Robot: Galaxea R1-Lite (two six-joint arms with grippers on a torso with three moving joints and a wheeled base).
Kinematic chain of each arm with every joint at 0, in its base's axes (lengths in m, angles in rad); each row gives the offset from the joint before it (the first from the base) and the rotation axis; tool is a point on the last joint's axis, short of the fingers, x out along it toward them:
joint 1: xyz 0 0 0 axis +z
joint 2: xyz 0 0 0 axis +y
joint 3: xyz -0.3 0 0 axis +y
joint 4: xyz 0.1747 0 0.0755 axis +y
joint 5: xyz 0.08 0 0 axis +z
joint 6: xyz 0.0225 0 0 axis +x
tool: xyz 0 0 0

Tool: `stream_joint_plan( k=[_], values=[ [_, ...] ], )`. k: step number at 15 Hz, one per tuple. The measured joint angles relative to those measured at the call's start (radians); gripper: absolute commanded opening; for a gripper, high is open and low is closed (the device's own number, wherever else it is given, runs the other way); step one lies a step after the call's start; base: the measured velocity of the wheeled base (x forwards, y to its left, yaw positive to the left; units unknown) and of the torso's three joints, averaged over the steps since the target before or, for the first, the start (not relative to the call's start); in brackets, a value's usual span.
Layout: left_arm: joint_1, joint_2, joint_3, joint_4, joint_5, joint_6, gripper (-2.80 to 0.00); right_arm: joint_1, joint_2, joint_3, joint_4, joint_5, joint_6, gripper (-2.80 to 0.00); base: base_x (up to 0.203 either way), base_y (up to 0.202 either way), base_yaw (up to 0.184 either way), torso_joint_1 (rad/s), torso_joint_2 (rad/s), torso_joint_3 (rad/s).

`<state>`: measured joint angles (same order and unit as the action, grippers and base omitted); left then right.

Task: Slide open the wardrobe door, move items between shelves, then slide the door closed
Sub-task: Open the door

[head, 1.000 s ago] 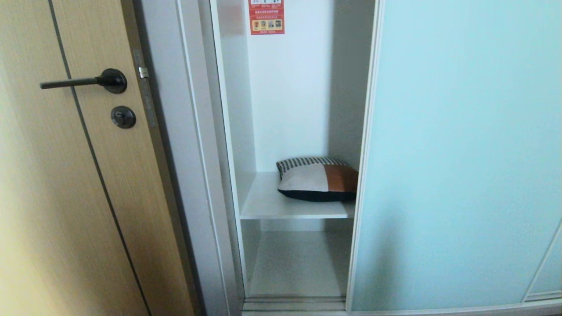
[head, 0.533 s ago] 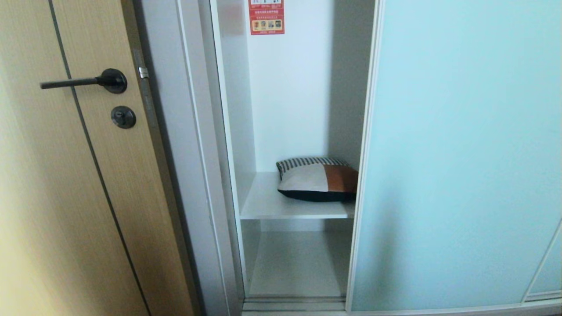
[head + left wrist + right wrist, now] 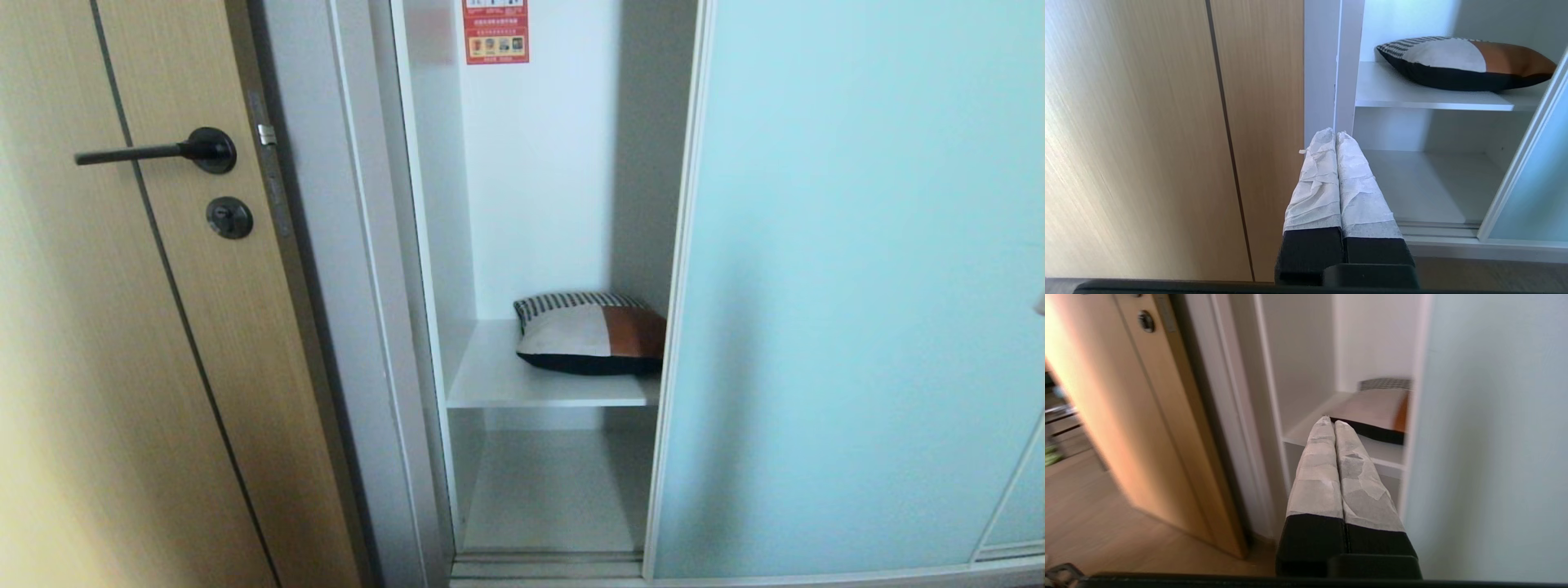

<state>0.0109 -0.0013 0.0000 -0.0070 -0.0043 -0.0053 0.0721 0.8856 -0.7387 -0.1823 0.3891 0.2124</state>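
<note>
The pale aqua sliding wardrobe door [image 3: 857,286] stands partly slid right, baring a narrow white compartment. On the upper shelf [image 3: 506,384] lies the soft item [image 3: 592,335], striped, white, tan-brown and black, its right end behind the door's frame. The lower shelf [image 3: 555,490] is bare. My left gripper [image 3: 1335,132] is shut and empty, low in front of the compartment's left post. My right gripper [image 3: 1329,421] is shut and empty too, raised before the door's edge [image 3: 1412,437] and pointing toward the item [image 3: 1376,412]. Only a pale sliver of it shows at the head view's right edge.
A light wooden door [image 3: 122,367] with a black lever handle [image 3: 163,151] stands left of the wardrobe, past a grey-white jamb [image 3: 343,327]. A red sticker [image 3: 495,31] is on the compartment's back wall. The door track [image 3: 547,565] runs along the bottom.
A pale bit of my right gripper has come into the head view at its right edge. The door, the item and the left gripper have not moved.
</note>
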Motion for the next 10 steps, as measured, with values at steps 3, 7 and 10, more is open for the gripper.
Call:
stream_joint_plan(
  k=[3, 7, 10],
  values=[
    [0.0, 0.0, 0.0, 0.0, 0.0, 0.0, -2.8, 0.141, 0.285, -0.092, -0.171, -0.076, 0.007, -2.8, 0.0, 0.0, 0.0, 0.0, 0.0, 0.0],
    [0.0, 0.0, 0.0, 0.0, 0.0, -0.001, -2.8, 0.298, 0.58, -0.18, -0.421, -0.199, 0.037, -2.8, 0.0, 0.0, 0.0, 0.0, 0.0, 0.0],
    [0.0, 0.0, 0.0, 0.0, 0.0, -0.001, -2.8, 0.345, 0.741, -0.244, -0.469, -0.249, 0.047, -2.8, 0.0, 0.0, 0.0, 0.0, 0.0, 0.0]
  ],
)
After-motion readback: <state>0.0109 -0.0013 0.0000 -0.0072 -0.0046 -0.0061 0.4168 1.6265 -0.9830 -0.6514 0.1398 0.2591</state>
